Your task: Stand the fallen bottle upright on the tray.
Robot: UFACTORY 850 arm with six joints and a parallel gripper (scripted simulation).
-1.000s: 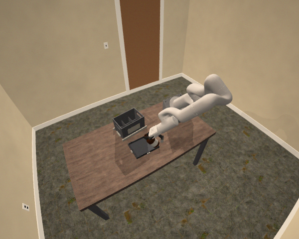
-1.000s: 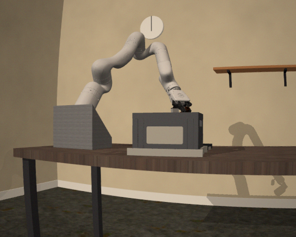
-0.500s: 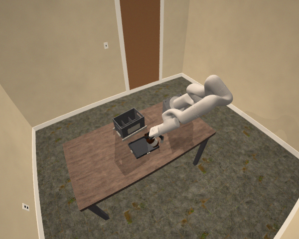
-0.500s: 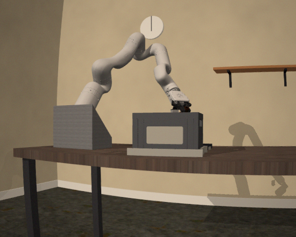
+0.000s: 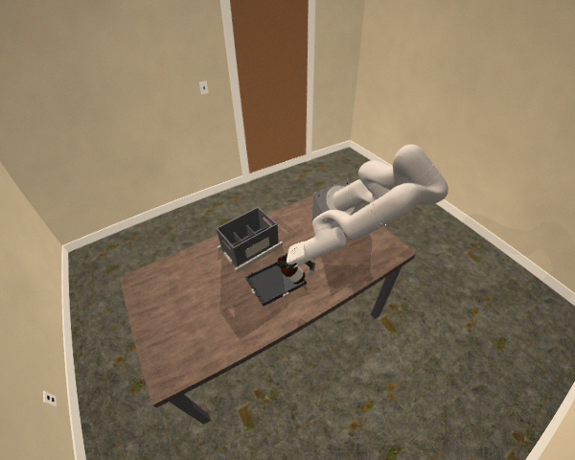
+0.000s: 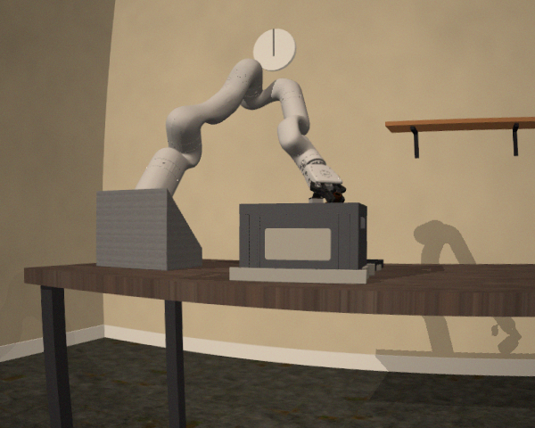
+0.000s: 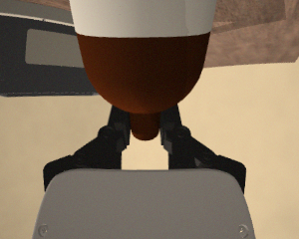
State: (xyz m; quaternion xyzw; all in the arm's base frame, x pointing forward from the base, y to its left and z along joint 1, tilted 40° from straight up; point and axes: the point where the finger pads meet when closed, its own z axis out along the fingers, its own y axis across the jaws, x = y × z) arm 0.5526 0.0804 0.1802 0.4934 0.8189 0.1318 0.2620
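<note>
Wooden table (image 5: 189, 316) bears one crate (image 5: 248, 238), one tray (image 5: 270, 287); tool (image 7: 146, 134) pinches one bottle (image 7: 145, 80).

No readable text, brands or numbers in any of my views. The bottle (image 7: 145, 40) has a plain white label band, nothing printed on it. The crate (image 6: 301, 234) has a blank light panel on its side. The round white disc (image 6: 274, 49) on the wall carries one dark line from centre to 12 o'clock, no numerals. The wall plates (image 5: 203, 86) are too small to show any marking.
</note>
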